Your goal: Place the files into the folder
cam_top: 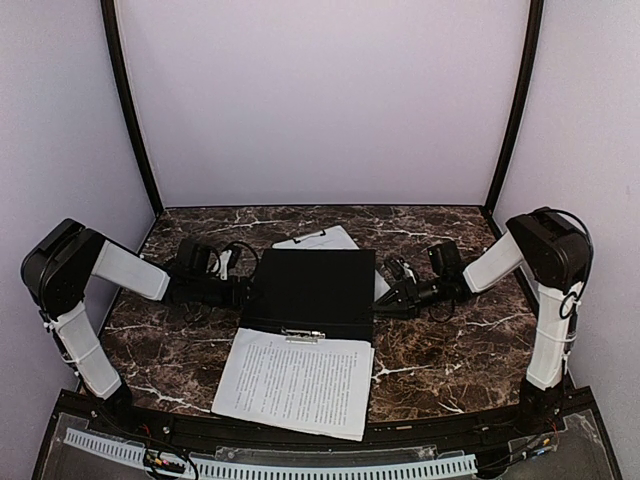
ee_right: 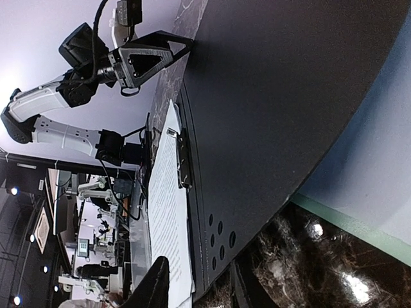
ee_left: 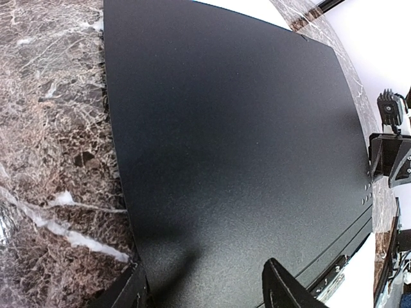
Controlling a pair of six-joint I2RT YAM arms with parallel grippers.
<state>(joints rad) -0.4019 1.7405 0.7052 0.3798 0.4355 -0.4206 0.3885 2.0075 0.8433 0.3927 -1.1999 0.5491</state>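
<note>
Black-faced folder (cam_top: 310, 290) flanked by both grippers, files already inside.
Top view: a printed sheet (cam_top: 295, 380) lies clipped in its near half; left gripper (cam_top: 238, 288) and right gripper (cam_top: 390, 293) sit at its sides. Left wrist: jaws spread, holding nothing. Right wrist: jaws apart astride the edge, no grip evident; best to pinch the folder alone, clear of the sheet.

1. Near sheet (cam_top: 295, 382), lying inside the open black folder (cam_top: 310, 292): dense black print in even lines, too small to read from above.
2. Right wrist view: the same sheet seen almost edge-on, lines of print blurred, no word legible.
3. No brand, number, label text or sign can be read in any view.
</note>
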